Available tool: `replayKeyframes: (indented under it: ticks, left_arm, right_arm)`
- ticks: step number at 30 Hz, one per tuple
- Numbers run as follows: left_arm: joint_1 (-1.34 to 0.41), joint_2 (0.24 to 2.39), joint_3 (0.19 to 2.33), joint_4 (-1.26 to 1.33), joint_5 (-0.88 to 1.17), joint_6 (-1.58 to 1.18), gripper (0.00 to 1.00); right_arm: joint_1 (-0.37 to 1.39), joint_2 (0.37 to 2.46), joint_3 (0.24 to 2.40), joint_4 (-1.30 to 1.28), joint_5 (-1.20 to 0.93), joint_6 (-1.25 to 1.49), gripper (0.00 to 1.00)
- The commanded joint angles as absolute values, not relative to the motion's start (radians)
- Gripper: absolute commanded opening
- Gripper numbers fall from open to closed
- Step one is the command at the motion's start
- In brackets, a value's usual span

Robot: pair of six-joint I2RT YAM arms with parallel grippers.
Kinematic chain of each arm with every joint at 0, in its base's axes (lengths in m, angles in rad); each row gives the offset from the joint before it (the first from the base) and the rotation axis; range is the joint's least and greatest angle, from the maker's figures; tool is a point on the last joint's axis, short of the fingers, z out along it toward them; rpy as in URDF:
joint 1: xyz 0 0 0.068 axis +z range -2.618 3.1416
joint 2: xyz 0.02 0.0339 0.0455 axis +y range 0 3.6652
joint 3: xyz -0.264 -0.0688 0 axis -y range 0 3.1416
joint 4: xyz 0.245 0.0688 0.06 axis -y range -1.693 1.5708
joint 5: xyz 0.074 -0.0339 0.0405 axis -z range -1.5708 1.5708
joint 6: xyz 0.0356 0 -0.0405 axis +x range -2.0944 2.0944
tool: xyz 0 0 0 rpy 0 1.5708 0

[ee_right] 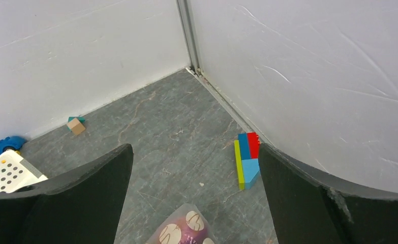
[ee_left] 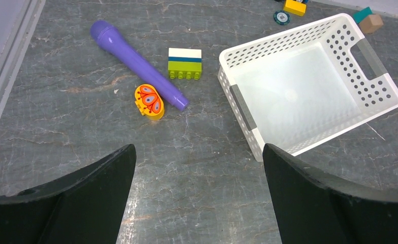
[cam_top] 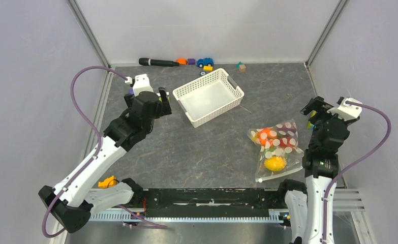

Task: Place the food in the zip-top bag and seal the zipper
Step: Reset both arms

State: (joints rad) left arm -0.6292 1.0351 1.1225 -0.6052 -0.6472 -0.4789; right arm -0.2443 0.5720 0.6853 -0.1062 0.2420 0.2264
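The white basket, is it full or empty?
Empty. The white basket shows only its bare floor; the food sits inside the zip-top bag.

Overhead: can't read the zipper on the zip-top bag (cam_top: 277, 147), too thin to tell sealed or not. Losing part of the food (cam_top: 275, 163) behind the white dots; only yellow and red-orange lumps readable.
Right wrist: catching just a corner of the bag at the bottom edge, with a purple piece (ee_right: 184, 235) inside clipped too. Getting only slivers of white basket (ee_right: 6, 173) and blue toy car (ee_right: 2, 146) at left edge.
Left wrist: seeing yellow block (ee_left: 294, 6) clipped at top edge.
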Motion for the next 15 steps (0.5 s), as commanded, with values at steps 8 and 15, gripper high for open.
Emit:
replayKeyframes:
  ticks: [8, 15]
  left_arm:
    - [-0.625, 0.965, 1.138, -0.620, -0.708, -0.525, 1.00]
    - [-0.625, 0.966, 1.138, -0.618, -0.719, -0.520, 1.00]
  right_arm:
    - [-0.247, 0.584, 0.706, -0.124, 0.304, 0.218, 0.98]
    - [-0.247, 0.580, 0.696, -0.121, 0.313, 0.218, 0.98]
